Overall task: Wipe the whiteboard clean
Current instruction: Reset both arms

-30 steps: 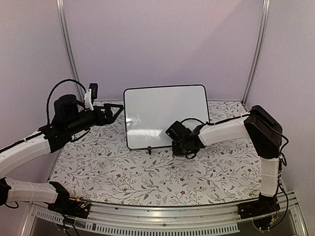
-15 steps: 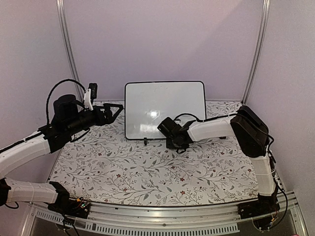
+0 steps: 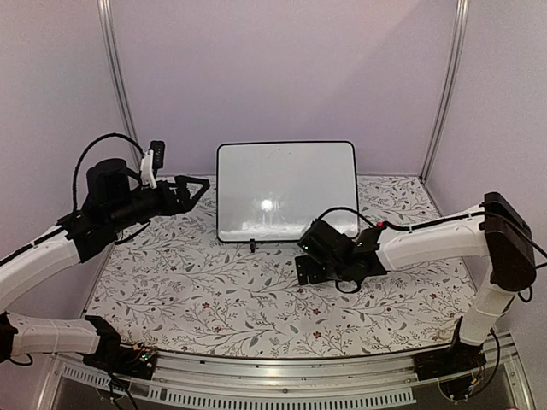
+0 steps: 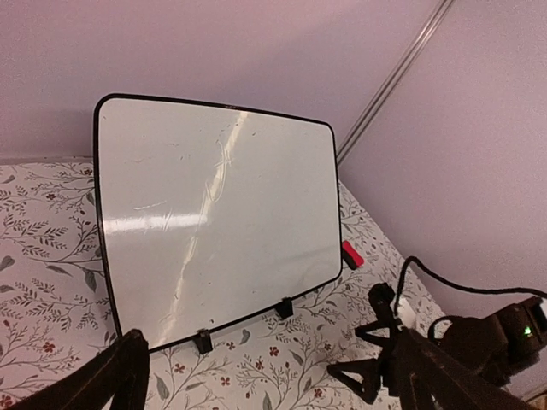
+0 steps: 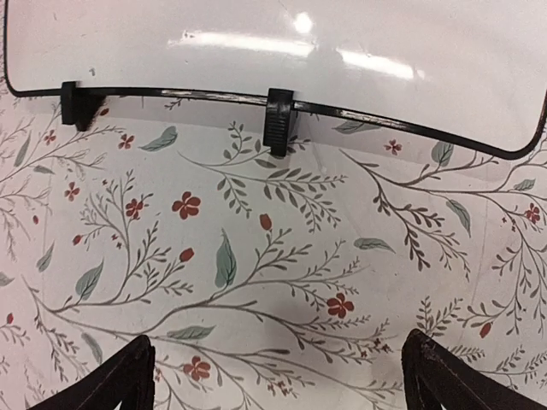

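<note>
The whiteboard [image 3: 286,192] stands upright on two small black feet at the back middle of the table, and its white face carries no writing, only faint smears. In the left wrist view the whiteboard [image 4: 214,222] fills the middle. My left gripper [image 3: 192,190] hovers to the left of it, open and empty. The right gripper [image 3: 304,266] is low over the tablecloth just in front of the board's lower right edge, open, nothing in it. The right wrist view has the whiteboard's bottom rim [image 5: 385,111] and both feet [image 5: 278,120] ahead of the right gripper [image 5: 278,380].
A small red eraser block [image 4: 351,254] lies on the flowered tablecloth [image 3: 214,290] by the board's right side. The enclosure's walls and metal posts [image 3: 120,94] close in the back and sides. The right arm [image 4: 487,342] shows in the left wrist view.
The board went from tilted and held at its lower right to standing on its feet. The right gripper opened, let go and drew back toward the near side. The left arm barely moved.
</note>
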Motion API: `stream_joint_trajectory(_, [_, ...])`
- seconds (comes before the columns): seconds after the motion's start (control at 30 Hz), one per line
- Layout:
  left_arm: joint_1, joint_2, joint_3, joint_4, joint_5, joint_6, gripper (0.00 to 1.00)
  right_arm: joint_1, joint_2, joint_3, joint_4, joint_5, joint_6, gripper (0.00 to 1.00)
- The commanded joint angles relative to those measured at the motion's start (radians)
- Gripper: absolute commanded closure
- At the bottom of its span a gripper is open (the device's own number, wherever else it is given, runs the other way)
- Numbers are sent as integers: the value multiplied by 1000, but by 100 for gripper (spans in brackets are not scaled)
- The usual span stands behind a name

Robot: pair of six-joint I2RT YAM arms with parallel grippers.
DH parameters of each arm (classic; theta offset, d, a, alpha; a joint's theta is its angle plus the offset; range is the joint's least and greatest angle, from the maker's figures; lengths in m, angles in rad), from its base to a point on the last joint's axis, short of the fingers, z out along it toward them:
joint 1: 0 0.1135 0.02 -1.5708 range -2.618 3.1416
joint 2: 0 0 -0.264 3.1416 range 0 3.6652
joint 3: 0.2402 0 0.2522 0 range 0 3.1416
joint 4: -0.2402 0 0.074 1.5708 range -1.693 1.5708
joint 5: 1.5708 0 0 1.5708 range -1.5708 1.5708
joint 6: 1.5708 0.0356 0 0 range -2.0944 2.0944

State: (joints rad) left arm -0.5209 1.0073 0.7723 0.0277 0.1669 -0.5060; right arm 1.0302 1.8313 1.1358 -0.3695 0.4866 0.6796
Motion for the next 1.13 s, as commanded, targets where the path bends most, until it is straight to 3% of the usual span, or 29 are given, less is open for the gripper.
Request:
stream_joint_trajectory(0.0, [2, -114, 34, -116, 18, -10, 0, -2, -276, -197, 120, -48, -76, 1])
stream_joint_trajectory(0.2, [5, -258, 6, -292, -99, 102, 0, -7, -684, -354, 1, 82, -137, 1])
stream_joint_trajectory(0.43, [7, -360, -26, -363, -164, 183, 0, -13, -1030, -411, -309, 324, 11, 1])
stream_joint_trajectory(0.6, [6, -432, -79, -351, -182, 212, 0, -12, -1235, -447, -356, 369, 94, 1])
stream_joint_trajectory(0.8, [6, -511, -112, -364, -242, 204, 0, -12, -1339, -456, -400, 429, 141, 1])
stream_joint_trajectory(1.1, [6, -551, -125, -356, -297, 194, 0, -12, -1257, -440, -436, 449, 187, 1])
